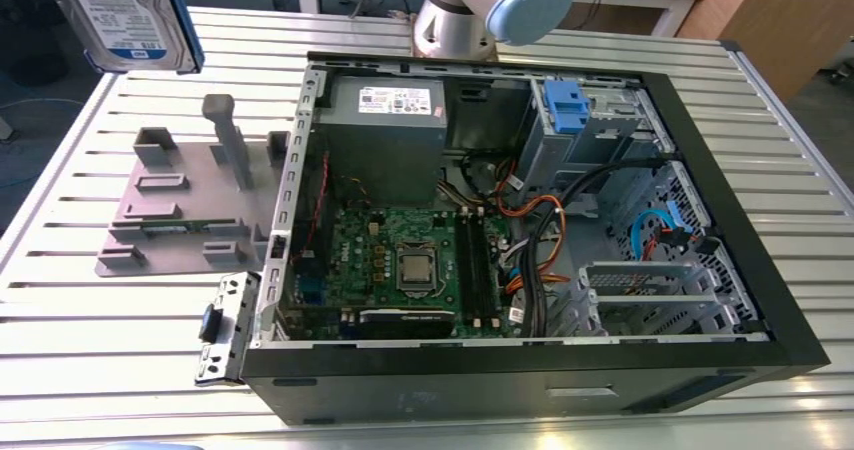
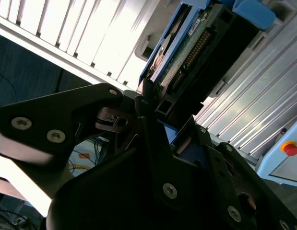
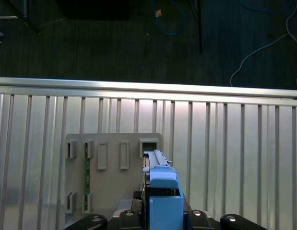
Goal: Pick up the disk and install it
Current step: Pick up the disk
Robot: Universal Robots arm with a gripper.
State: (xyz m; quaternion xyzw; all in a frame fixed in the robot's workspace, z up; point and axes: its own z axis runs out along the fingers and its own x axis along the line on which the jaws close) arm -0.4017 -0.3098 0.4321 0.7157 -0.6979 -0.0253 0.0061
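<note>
**Exterior view: disk (image 1: 127,20) aloft in the grip, not yet in the computer case (image 1: 694,170)**

- The disk is being held in the air at the exterior view's far left, with its white and blue label facing the camera and the blue bracket showing along one edge. It is being held well apart from the open case.
- In the second wrist view, the gripper (image 2: 155,115) is being seen close up. The jaws are being pressed in against the two sides of the disk (image 2: 186,48) at its near end, with no gap showing. The drive is standing edge-on out of them, connector side visible.
- In the first wrist view, the disk (image 3: 162,191) is being viewed edge-on above the grey fixture plate (image 3: 114,167) on the slatted table (image 3: 244,143). It is touching neither.
- In the exterior view, the same fixture plate (image 1: 187,205) is lying just beside the case, at the exterior view's left of it.
- Inside the case, a power supply (image 1: 384,105), a motherboard (image 1: 400,260) and a blue plastic clip (image 1: 567,105) at the drive cage are being noted.

Step in hand, as judged: the pick-up is done and the disk is being carried. The install is not yet done.

What the install calls for, as judged: the drive being brought across over the case wall. The bracket must be squared to the cage near the blue clip and kept clear of the loose cables there. Which bay is meant cannot be told.
</note>
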